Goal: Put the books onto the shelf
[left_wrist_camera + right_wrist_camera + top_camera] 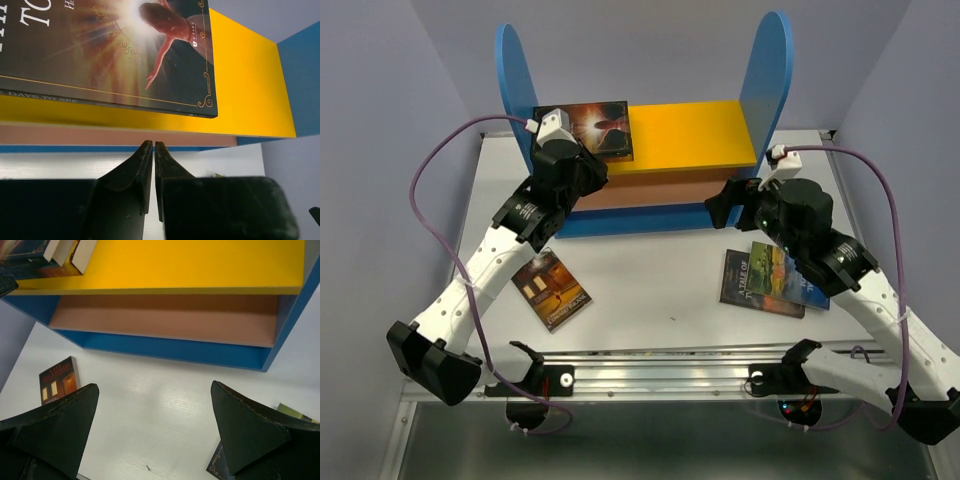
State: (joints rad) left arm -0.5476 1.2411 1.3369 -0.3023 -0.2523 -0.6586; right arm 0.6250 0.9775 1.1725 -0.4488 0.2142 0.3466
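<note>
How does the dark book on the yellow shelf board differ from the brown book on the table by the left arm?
The dark book lies on the shelf's yellow top board, roughly square to its edges; the brown book lies on the table, turned diagonally. The dark cover shows a bright burst of light; the brown one shows lit windows. Both lie flat, cover up.

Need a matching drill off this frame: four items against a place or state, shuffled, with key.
Column one:
1 dark brown book
2 orange-brown book
3 left pincer
4 right pincer

Column two:
a wide open
b lying on the yellow top board
c flat on the table, left side
d closed, nothing in it

Pairs: 1-b, 2-c, 3-d, 4-a
</note>
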